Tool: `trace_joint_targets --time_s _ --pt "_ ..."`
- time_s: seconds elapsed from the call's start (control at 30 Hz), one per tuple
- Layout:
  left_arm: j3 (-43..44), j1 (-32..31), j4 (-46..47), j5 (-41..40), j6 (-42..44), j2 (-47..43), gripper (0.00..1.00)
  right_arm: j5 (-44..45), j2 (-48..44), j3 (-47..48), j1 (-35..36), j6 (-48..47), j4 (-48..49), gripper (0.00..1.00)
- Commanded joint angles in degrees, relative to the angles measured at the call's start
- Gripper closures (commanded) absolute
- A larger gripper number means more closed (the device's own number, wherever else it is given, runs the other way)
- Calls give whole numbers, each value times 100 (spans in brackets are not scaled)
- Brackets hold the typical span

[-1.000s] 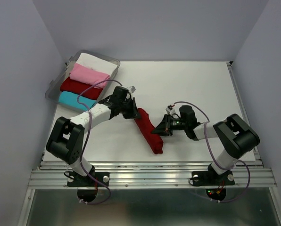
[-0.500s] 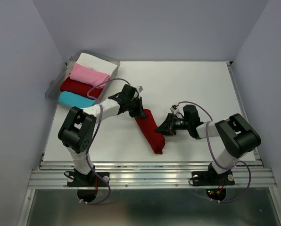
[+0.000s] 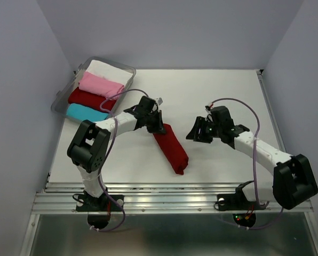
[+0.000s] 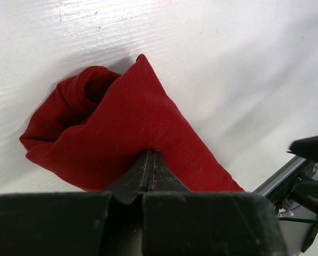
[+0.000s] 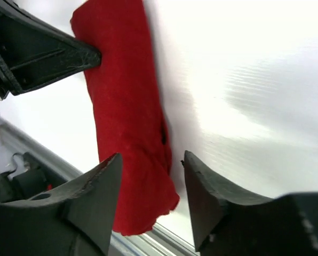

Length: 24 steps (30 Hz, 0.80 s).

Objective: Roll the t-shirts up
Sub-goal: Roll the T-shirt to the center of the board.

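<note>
We see a clear tub (image 3: 61, 100) at the table's (image 3: 223, 93) far left holding four rolled t-shirts: white (image 3: 109, 69), pink (image 3: 99, 84), dark red (image 3: 86, 98) and cyan (image 3: 84, 112). The fifth t-shirt (image 3: 173, 150), a dark red roll, lies mid-table. The left gripper (image 3: 158, 126) is pinched on its far end, while the right gripper (image 3: 196, 132) gapes wide just beside it.

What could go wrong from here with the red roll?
1. The left claw pinches only one end of the red t-shirt; lifted that way, the roll may unwind, since its layers gape there.
2. The right claw is open and off the cloth, so the other end, lying near the front edge of the table, has no support and could drag.
</note>
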Motion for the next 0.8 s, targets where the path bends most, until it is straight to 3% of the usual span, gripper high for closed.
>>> trace_joint_targets --time_s 0.0,0.07,0.1,0.27,0.33,0.53,0.77 --pt "114 -40 59 -53 133 -33 100 1232 -569 515 300 -466 -1241 50" --pt "106 -40 59 -62 142 -41 100 1417 -657 718 661 -431 -1444 61" --pt "106 -40 59 -62 142 -41 100 1487 -675 762 784 -335 -1462 73" --pt "62 -40 68 -71 116 -76 100 1532 -527 964 1689 -44 -1190 93" --pt "62 -40 68 -71 124 -68 100 1427 -368 1000 2067 53 -919 95" --pt "62 -40 68 -62 133 -33 100 811 318 842 2314 185 -303 96" --pt "88 -40 42 -71 177 11 100 1311 468 -35 2314 475 -258 99"
